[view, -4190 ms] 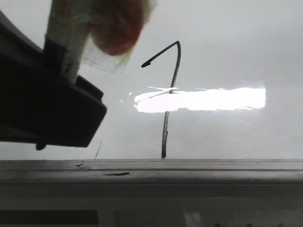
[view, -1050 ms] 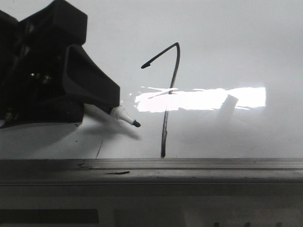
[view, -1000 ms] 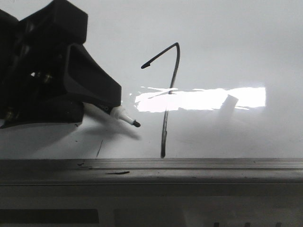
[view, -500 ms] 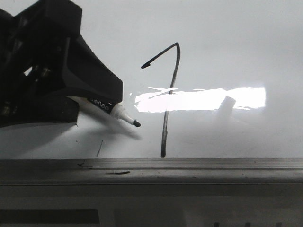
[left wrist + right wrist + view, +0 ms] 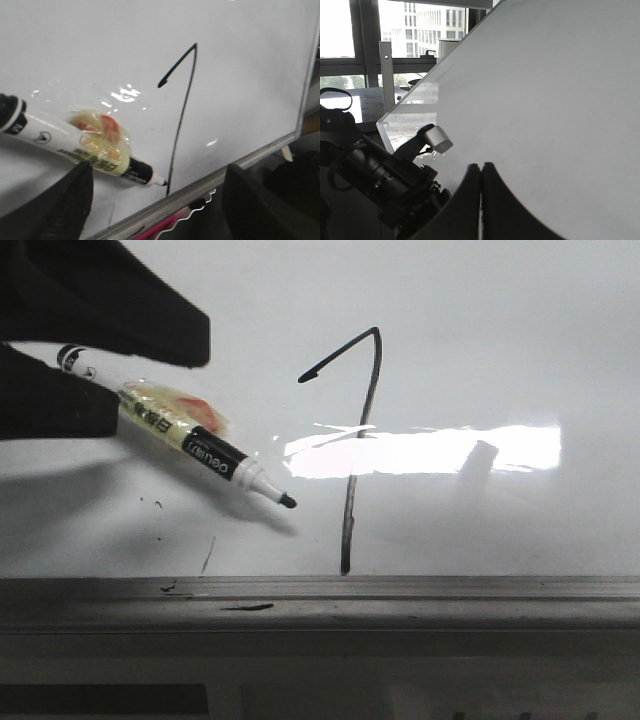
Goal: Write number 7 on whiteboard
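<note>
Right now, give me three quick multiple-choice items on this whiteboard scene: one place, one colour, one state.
1. In the front view, where is the marker tip relative to the 7?
A. left of its long stroke
B. right of its long stroke
C. above its top stroke

2. What colour is the ink of the 7?
A. red
B. black
C. blue

3. The left jaws are:
A. shut on the marker
B. apart, with the marker lying on the whiteboard
C. out of view

Answers:
1 A, the tip points at the long stroke from its left.
2 B, both strokes are black.
3 B, the left wrist view shows the jaws wide apart and the marker lying flat.
</note>
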{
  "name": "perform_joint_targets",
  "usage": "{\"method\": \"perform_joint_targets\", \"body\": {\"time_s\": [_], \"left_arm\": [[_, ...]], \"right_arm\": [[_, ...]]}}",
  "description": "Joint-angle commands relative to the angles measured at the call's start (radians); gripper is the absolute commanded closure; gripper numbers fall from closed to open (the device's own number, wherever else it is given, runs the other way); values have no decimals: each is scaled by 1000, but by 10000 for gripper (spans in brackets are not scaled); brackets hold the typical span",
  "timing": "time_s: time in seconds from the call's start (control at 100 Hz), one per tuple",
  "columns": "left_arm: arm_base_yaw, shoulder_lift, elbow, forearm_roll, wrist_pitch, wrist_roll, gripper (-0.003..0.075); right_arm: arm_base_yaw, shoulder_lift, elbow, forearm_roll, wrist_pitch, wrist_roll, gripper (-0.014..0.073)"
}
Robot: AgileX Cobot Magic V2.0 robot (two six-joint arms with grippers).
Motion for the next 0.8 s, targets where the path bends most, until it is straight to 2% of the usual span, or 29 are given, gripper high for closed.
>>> {"method": "perform_joint_targets", "body": {"time_s": [0.0,0.17,0.22,0.28,0.44,0.62,0.79], "left_arm": [[1,-66,-26,0,12,-2,262],[1,-217,-26,7,5,-2,361],[1,-271,-26,48,5,-1,419],[1,-328,-26,115,12,-1,522],[1,-500,-26,287,47,-1,741],[1,-680,-26,434,97,-1,741],[1,-765,-26,470,156,-1,741]], "right_arm": [[-3,-6,-25,24,32,-3,659],[-3,-6,-25,24,41,-3,659],[-3,-6,-25,24,41,-3,659],[-3,-16,-24,24,39,-3,659],[-3,-84,8,-46,-9,-3,659],[-3,-247,160,-46,-129,-3,659],[-3,-419,296,-24,-167,-3,659]]}}
